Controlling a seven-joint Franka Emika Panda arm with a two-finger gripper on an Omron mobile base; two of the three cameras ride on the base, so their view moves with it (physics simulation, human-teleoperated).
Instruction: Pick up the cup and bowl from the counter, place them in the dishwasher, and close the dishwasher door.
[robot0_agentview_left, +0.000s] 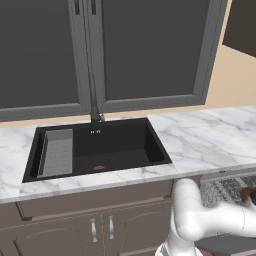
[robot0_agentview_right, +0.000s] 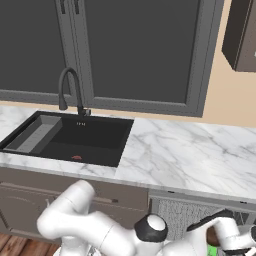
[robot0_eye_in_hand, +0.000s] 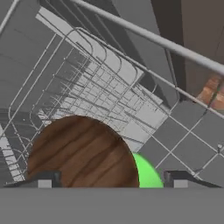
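In the hand view a round brown wood-grain bowl (robot0_eye_in_hand: 83, 151) sits in the grey wire rack of the dishwasher (robot0_eye_in_hand: 100, 83), with a green cup (robot0_eye_in_hand: 148, 173) tucked behind its right side. My gripper (robot0_eye_in_hand: 111, 179) hangs just over the bowl, open, and its right tip stands apart from the bowl. In the right base view the gripper (robot0_agentview_right: 216, 231) reaches down into the dishwasher (robot0_agentview_right: 177, 215) under the counter (robot0_agentview_right: 190, 150), with brown bowl (robot0_agentview_right: 214, 236) and green cup (robot0_agentview_right: 212, 250) beneath it. The dishwasher door (robot0_eye_in_hand: 188, 144) lies open, its bar handle (robot0_eye_in_hand: 153, 37) beyond.
A black sink (robot0_agentview_left: 110, 145) with a tall dark faucet (robot0_agentview_right: 70, 87) is set in the marble counter (robot0_agentview_left: 200, 135). Brown cabinets (robot0_agentview_left: 100, 220) stand below it, left of the dishwasher rack (robot0_agentview_left: 227, 187). Dark glazed panels rise behind the counter.
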